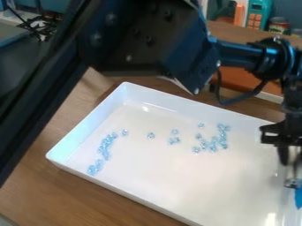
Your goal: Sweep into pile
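Note:
My gripper (290,170) hangs at the far right edge, over the right end of the white tray (177,206). It is shut on a blue tool (298,196), partly cut off by the view's edge. Small clear-blue pieces lie on the tray floor. One elongated strip of pieces (105,148) runs along the left side. A looser cluster (213,143) lies right of the middle, and a few single pieces (151,135) are scattered between. The gripper is to the right of all of these pieces, apart from them.
The tray's raised white walls surround the pieces. Brown wooden table (77,196) shows around it. The black arm crosses the upper left and top. Behind stand an orange bottle (239,14), a teal object (258,14) and a can (278,24).

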You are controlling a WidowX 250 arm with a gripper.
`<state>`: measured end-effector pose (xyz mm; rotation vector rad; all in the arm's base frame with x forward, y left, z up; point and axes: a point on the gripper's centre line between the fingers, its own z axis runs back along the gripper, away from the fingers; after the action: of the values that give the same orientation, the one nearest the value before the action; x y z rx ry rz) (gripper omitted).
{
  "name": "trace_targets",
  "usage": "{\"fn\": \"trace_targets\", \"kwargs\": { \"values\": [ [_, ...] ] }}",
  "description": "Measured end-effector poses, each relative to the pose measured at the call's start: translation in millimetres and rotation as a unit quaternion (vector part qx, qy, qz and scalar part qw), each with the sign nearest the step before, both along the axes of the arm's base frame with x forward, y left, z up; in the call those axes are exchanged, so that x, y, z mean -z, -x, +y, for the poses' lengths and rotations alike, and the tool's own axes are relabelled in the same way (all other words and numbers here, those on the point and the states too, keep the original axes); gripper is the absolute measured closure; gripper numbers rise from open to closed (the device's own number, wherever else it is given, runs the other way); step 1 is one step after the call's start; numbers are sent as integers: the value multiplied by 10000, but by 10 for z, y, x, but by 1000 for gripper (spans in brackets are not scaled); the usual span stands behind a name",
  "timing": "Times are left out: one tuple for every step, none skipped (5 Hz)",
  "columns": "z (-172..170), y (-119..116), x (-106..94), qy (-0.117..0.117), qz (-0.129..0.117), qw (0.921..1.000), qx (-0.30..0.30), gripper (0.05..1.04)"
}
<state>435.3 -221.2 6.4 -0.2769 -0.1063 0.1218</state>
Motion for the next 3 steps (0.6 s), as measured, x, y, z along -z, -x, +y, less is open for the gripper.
{"fn": "trace_targets", "kwargs": {
  "values": [
    [-6,10,22,-14,-11,10000,2,704],
    [9,6,25,-38,-5,10000,-30,704],
    [94,3,61,-60,70,9999,-123,704]
  ]
}}
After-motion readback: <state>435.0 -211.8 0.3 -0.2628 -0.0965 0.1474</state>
